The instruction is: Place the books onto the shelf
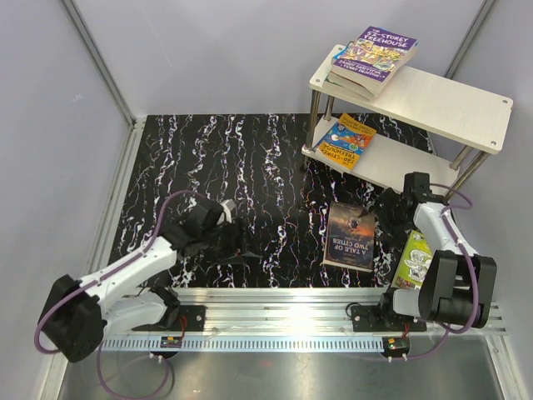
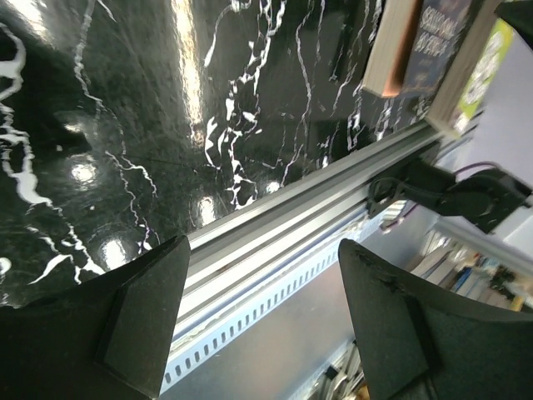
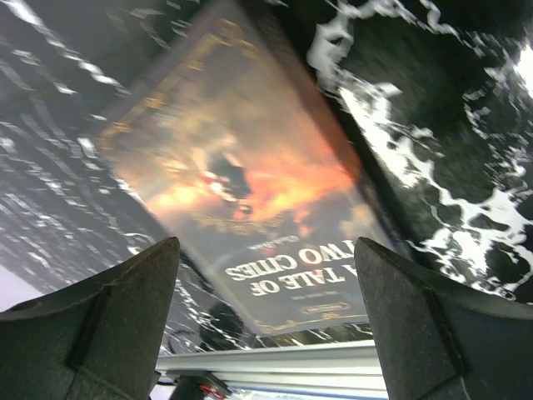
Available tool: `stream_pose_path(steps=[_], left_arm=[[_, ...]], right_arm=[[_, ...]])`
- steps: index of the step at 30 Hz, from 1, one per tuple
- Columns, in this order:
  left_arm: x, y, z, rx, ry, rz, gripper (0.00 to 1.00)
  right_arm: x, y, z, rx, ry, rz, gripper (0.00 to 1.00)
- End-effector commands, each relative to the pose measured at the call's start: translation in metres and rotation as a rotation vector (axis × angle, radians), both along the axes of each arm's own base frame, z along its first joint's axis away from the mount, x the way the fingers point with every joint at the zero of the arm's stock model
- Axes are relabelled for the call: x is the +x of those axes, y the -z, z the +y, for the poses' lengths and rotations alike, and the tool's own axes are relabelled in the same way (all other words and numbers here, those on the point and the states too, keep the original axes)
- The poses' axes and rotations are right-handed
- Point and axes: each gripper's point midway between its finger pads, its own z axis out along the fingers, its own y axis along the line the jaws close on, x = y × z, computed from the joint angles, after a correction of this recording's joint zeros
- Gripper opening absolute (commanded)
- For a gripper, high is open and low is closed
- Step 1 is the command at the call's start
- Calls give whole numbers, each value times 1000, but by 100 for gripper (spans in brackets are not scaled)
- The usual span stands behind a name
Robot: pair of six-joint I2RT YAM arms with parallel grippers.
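Note:
The shelf point(image 1: 450, 104) stands at the back right. A stack of books with a purple one on top point(image 1: 372, 57) lies on its upper board, and an orange and blue book point(image 1: 348, 140) lies on its lower board. A dark book point(image 1: 351, 236) lies flat on the black table in front of the shelf. My right gripper point(image 1: 385, 210) hangs open just right of it, and in the right wrist view the dark book point(image 3: 250, 175) shows below the gripper point(image 3: 265, 250), whose jaws are empty. A lime-green book point(image 1: 414, 260) lies by the right arm. My left gripper point(image 1: 237, 239) is open and empty over the table.
A metal rail point(image 1: 275, 300) runs along the table's near edge in front of both arm bases. Grey walls close in the left and back sides. In the left wrist view, the rail point(image 2: 275, 225) passes under the left gripper point(image 2: 263, 246), and the dark book point(image 2: 425, 42) sits far right.

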Motion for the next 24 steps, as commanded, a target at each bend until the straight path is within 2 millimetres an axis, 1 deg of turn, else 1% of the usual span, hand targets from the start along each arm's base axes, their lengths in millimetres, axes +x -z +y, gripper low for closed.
stream_pose_path(steps=[1, 4, 8, 11, 12, 15, 16, 18, 19, 20, 23, 24], left_arm=[[10, -13, -27, -29, 42, -61, 76], [7, -15, -40, -32, 78, -58, 75], [9, -13, -44, -21, 83, -55, 75], [10, -11, -45, -13, 82, -47, 75], [11, -12, -46, -15, 82, -50, 75], [12, -12, -46, -8, 82, -49, 75], [12, -12, -46, -3, 82, -49, 75], [13, -13, -46, 4, 87, -55, 75], [16, -14, -46, 8, 85, -62, 75], [17, -14, -46, 13, 87, -65, 75], [21, -8, -46, 42, 92, -67, 75], [23, -2, -47, 56, 100, -59, 75]], right_arm=[[-8, 12, -6, -28, -14, 34, 93], [-13, 22, -10, -41, -27, 77, 93], [-17, 35, -20, -89, -25, 142, 93], [-9, 40, -21, -82, -18, 152, 93], [-7, 45, -21, -72, -16, 172, 93], [3, 57, -11, -8, -24, 176, 89], [11, 56, -5, 34, -29, 146, 89], [12, 60, 4, 78, -39, 133, 88], [15, 59, 9, 102, -47, 112, 88], [16, 57, 12, 109, -57, 100, 87], [8, 56, 35, 114, -134, 109, 87], [5, 55, 42, 108, -160, 114, 87]])
